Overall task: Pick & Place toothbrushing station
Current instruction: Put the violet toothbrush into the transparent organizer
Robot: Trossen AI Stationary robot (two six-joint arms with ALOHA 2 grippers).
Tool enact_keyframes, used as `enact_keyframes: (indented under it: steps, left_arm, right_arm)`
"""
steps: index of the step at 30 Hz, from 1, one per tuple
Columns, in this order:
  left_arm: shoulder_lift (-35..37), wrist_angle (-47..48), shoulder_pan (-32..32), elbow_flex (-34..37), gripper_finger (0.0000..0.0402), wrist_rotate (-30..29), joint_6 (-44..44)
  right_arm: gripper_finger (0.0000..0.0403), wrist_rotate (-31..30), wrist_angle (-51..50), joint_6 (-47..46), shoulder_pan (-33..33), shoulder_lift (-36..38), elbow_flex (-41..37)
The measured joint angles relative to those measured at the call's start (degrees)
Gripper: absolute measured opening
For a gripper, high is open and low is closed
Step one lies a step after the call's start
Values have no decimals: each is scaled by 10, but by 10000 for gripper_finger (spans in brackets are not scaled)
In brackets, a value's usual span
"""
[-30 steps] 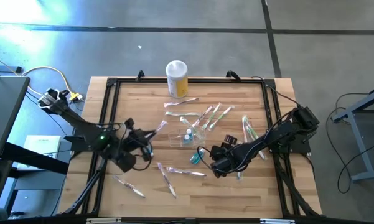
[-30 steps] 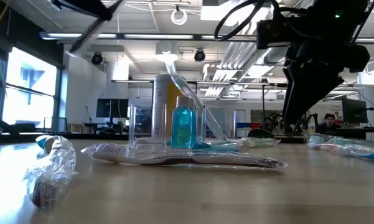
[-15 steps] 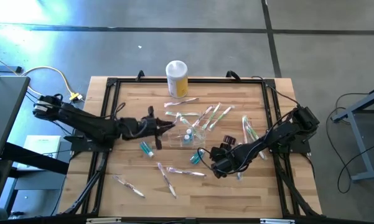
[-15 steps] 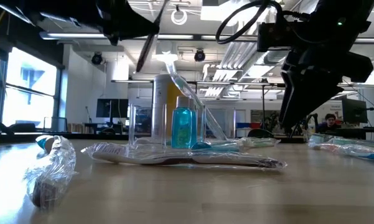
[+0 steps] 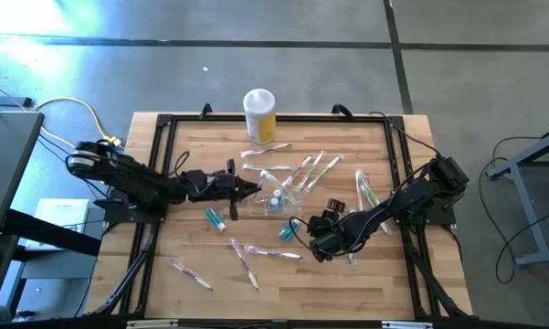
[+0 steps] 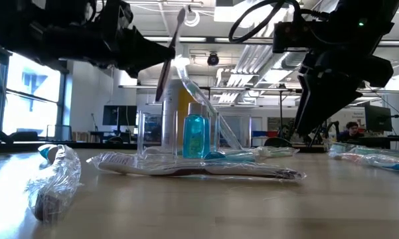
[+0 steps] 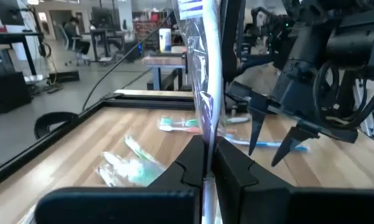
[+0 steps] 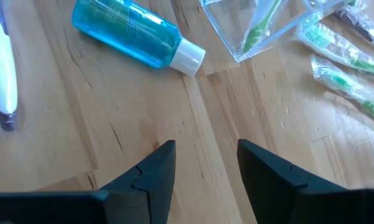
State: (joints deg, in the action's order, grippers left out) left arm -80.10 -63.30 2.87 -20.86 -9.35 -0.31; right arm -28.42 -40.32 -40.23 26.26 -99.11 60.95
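Note:
The toothbrushing station [image 5: 285, 196] is a clear container standing mid-table, and a small blue bottle [image 6: 194, 136] and a toothbrush stand in it. My left gripper [image 5: 254, 189] is just left of it, pointing level, shut on a wrapped toothbrush [image 6: 171, 46] that stands above the station in the low view. My right gripper [image 8: 205, 162] hovers open over bare wood on the station's near right, slanting down. A blue bottle [image 8: 130, 31] lies on its side ahead of its fingers, and the station's corner [image 8: 261, 28] shows beyond. My left gripper pinches the wrapped toothbrush about mid-length [image 7: 207, 140] between its two fingers, through the clear wrapper. The fingers come level from the table's left and lie across it. The toothbrush stands nearly upright, a little tilted, lifted clear of the table.
A white-lidded yellow jar [image 5: 259, 114] stands at the far edge. Several wrapped toothbrushes [image 5: 306, 169] lie scattered around the station. A second blue bottle [image 5: 216, 217] and more wrapped brushes [image 5: 247, 260] lie nearer. A crumpled wrapper [image 6: 53, 179] sits close to the low camera.
My left gripper has swung toward the table's right and down to the station, tipping to level. The wrapped toothbrush has come along with it, turning from slanted to nearly upright. My right gripper has kept still.

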Motion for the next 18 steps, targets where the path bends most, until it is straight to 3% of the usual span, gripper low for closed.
enact_keyframes:
  steps: [7, 18]
  left_arm:
    - [-51, -84, -8, 17, 9, 18, -1]
    - [-158, -178, -53, 18, 9, 71, -72]
  right_arm:
    - [165, 0, 2, 0, 0, 0, 0]
    - [165, -2, 7, 11, 0, 0, 0]
